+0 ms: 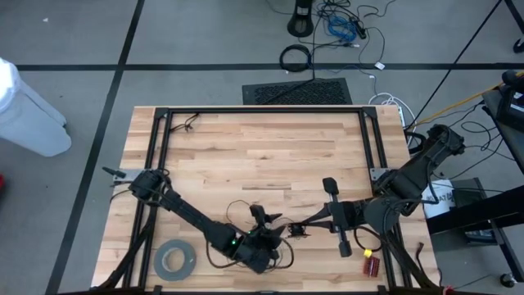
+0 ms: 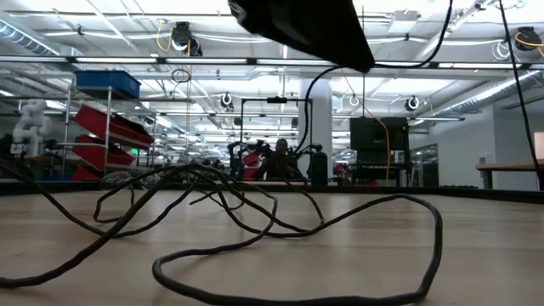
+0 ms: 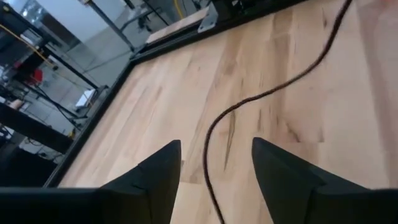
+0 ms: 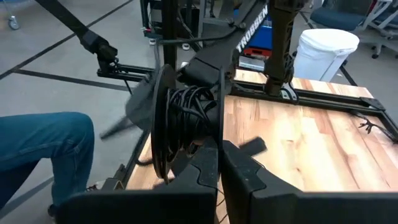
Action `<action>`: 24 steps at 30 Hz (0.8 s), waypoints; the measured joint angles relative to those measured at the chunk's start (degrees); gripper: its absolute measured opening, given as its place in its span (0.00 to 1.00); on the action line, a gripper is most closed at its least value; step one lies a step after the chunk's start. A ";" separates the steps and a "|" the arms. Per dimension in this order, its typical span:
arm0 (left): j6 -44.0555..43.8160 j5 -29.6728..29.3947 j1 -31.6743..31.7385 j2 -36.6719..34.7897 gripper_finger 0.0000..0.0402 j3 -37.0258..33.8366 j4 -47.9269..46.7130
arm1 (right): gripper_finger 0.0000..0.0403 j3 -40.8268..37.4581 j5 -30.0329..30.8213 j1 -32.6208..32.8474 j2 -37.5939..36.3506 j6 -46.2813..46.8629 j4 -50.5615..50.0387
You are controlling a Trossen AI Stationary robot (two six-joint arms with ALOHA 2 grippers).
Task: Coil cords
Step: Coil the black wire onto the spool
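A long thin dark wire (image 1: pixel 237 205) lies in loose loops on the wooden table, near its front edge; the low view shows its loops (image 2: pixel 439 234) resting on the wood. One end is wound on a small round black spool (image 4: pixel 193 109). My right gripper (image 4: pixel 221 163) is shut on that spool, just right of the table's middle front (image 1: pixel 298 231). My left gripper (image 3: pixel 214 165) is open well above the table (image 1: pixel 260 216). The wire (image 3: pixel 273 91) runs between its fingers; I see no touch. My right gripper pinches the lower rim of one of the spool's flat round flanges (image 4: pixel 219 134) between its two fingers. The spool stands on edge above the fingers, with the wire wound between its two flanges. It is lifted clear of the table.
A wide grey tape roll (image 1: pixel 174 260) lies at the front left. A small red object (image 1: pixel 370 264) lies at the front right. A black frame (image 1: pixel 262 110) runs round the table. A person's leg in jeans (image 4: pixel 43 146) shows beside the table, and a white bin (image 4: pixel 326 46) beyond it.
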 joint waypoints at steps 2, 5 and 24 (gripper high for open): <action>0.04 0.88 0.68 0.00 0.50 0.00 -0.14 | 0.00 0.00 0.01 0.00 -0.09 0.00 0.00; 0.10 1.50 1.26 -0.02 0.46 0.00 -0.30 | 0.00 0.00 0.02 0.00 -0.13 0.00 -0.14; -0.72 1.92 0.45 -0.20 0.02 0.00 -2.32 | 0.00 0.00 0.01 0.00 -0.52 -0.22 -1.01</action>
